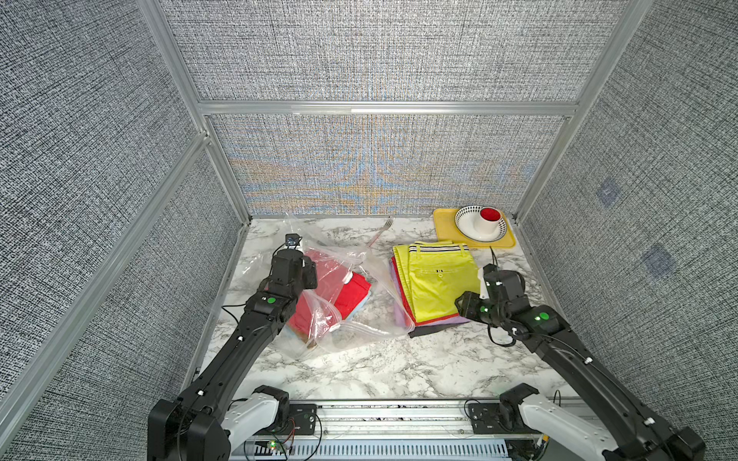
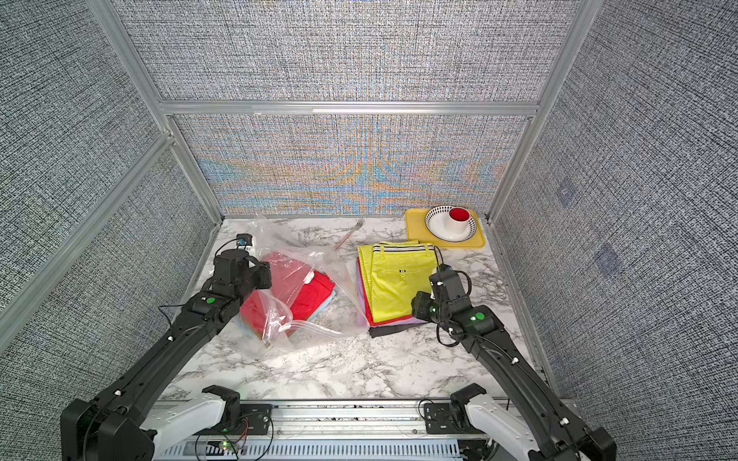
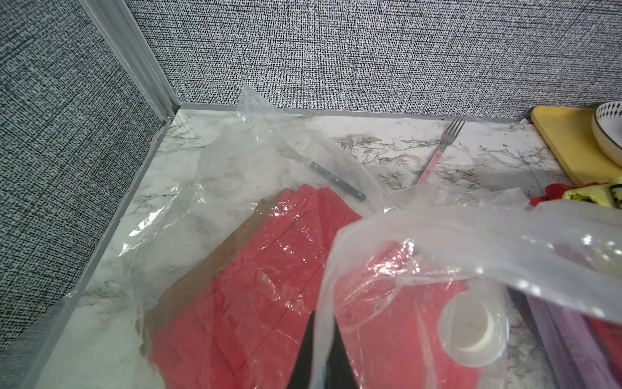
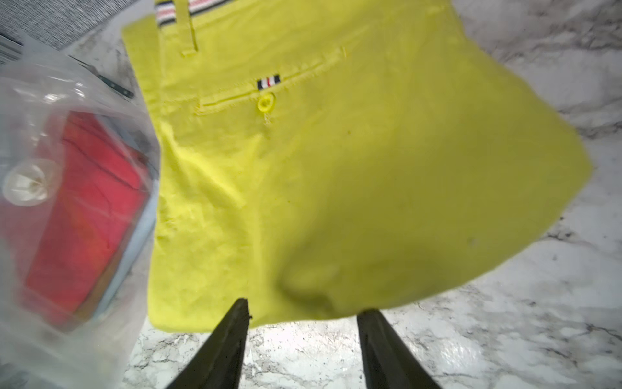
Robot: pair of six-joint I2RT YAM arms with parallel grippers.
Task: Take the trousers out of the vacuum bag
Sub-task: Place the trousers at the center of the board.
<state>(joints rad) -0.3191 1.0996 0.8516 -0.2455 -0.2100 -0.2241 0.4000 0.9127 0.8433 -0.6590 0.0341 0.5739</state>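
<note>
The vacuum bag (image 1: 351, 315) lies crumpled at the table's left, its white valve (image 3: 471, 328) on top. Inside it are folded orange-red trousers (image 1: 353, 293) over a light blue pair (image 4: 134, 235). My left gripper (image 3: 321, 323) is shut on a fold of the bag's film above them. To the right, outside the bag, yellow trousers (image 1: 439, 279) top a stack, with red, lilac (image 1: 401, 315) and dark grey (image 1: 431, 329) edges showing beneath. My right gripper (image 4: 304, 311) stands open over the yellow pair's near edge, with nothing between its fingers.
A fork (image 1: 381, 231) lies near the back wall. A knife (image 3: 336, 182) lies under the bag's far flap. At the back right a yellow tray (image 1: 443, 227) carries a bowl (image 1: 465, 227) and a red cup (image 1: 490, 219). Enclosure walls stand on three sides.
</note>
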